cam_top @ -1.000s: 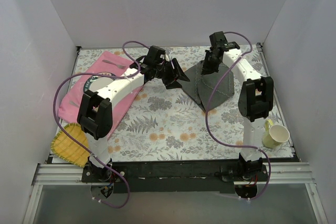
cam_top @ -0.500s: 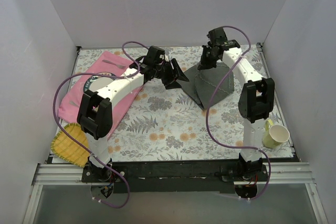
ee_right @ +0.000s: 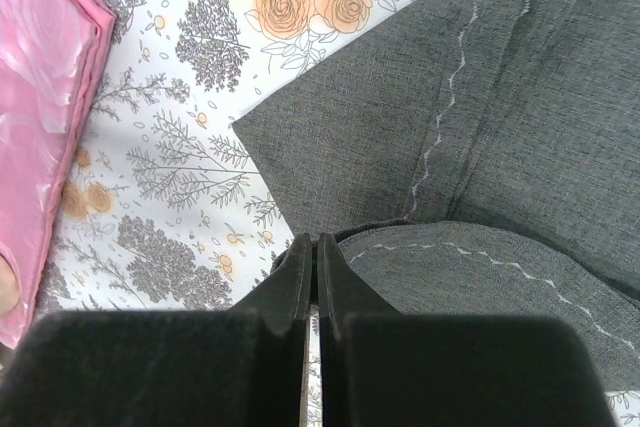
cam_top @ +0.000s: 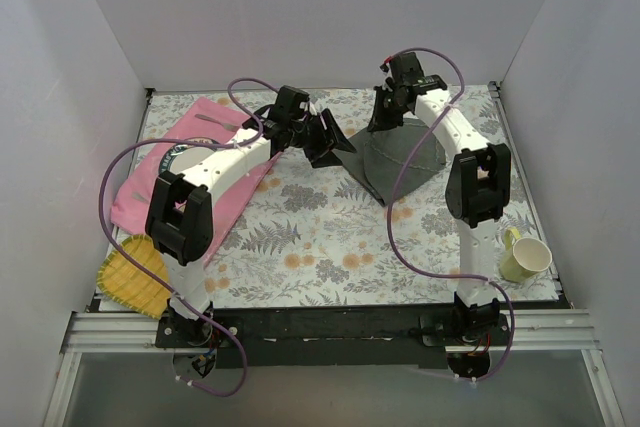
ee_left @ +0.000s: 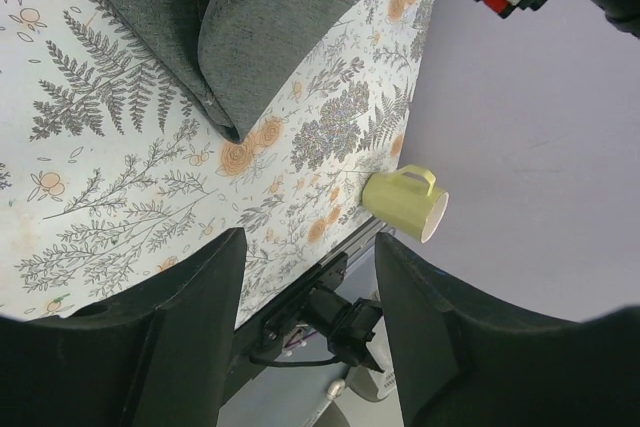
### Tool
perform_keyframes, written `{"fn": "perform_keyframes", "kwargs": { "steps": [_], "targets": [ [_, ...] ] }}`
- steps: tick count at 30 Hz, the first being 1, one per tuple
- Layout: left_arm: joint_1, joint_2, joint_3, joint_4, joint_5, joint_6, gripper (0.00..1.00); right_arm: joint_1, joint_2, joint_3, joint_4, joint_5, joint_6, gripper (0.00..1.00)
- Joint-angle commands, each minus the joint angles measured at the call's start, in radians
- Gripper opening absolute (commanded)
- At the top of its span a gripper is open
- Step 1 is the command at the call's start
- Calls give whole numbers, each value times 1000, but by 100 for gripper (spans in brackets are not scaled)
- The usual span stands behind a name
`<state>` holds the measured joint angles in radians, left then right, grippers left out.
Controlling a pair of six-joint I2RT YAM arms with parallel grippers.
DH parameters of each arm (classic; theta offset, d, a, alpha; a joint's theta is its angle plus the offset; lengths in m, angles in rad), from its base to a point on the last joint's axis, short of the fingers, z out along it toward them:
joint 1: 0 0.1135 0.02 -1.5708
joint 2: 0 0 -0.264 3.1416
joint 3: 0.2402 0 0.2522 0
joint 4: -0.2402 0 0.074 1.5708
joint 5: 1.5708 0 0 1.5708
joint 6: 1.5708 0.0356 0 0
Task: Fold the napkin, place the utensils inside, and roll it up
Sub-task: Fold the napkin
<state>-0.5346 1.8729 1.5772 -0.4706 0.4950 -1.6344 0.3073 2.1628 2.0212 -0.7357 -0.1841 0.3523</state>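
Watching from beside the table [cam_top: 300, 237], I see that the right arm's fingers [cam_top: 382, 117] have drawn their pinch of the napkin [cam_top: 410, 162] to the left, toward the other arm, over the last second. A moment ago the grey cloth lay low and spread under that wrist, with only its pinched edge lifted. Now that edge is still raised and the cloth lies about as wide as before on the far right part of the table, its near corner pointing toward the middle. Seen from the right wrist, the fingers are pressed tight together with the stitched hem of a raised upper layer running right up to their tips, so I take them to be clamped on that edge. A flat lower layer lies beneath, its corner reaching toward the pink mat [ee_right: 40, 97]. The left arm's fingers [cam_top: 332, 139] stand apart with nothing between them, just beside the napkin's left side, and have hardly shifted in that time. From that wrist the lifted layer shows as a soft hanging flap near the cup [ee_left: 405, 202] side of the table. To my eye the fold is still being laid, not finished. The top layer is not yet flat, and the two hems cross at an angle instead of lining up. I cannot pick out the cutlery with any certainty from here, and nothing lies on the cloth, so the filling and rolling look to be still ahead.
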Motion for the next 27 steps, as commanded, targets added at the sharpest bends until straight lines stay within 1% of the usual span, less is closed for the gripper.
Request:
{"fn": "perform_keyframes", "kwargs": {
  "steps": [1, 9, 26, 27],
  "targets": [
    [12, -52, 0, -8, 17, 11, 53, 10, 25, 48, 19, -52, -48, 1],
    [19, -58, -5, -10, 20, 15, 53, 42, 78, 57, 38, -63, -79, 1],
    [36, -63, -36, 7, 14, 1, 53, 69, 196, 102, 85, -98, -73, 1],
    [36, -60, -31, 7, 13, -1, 53, 70, 207, 103, 94, -119, -70, 2]
  ]
}}
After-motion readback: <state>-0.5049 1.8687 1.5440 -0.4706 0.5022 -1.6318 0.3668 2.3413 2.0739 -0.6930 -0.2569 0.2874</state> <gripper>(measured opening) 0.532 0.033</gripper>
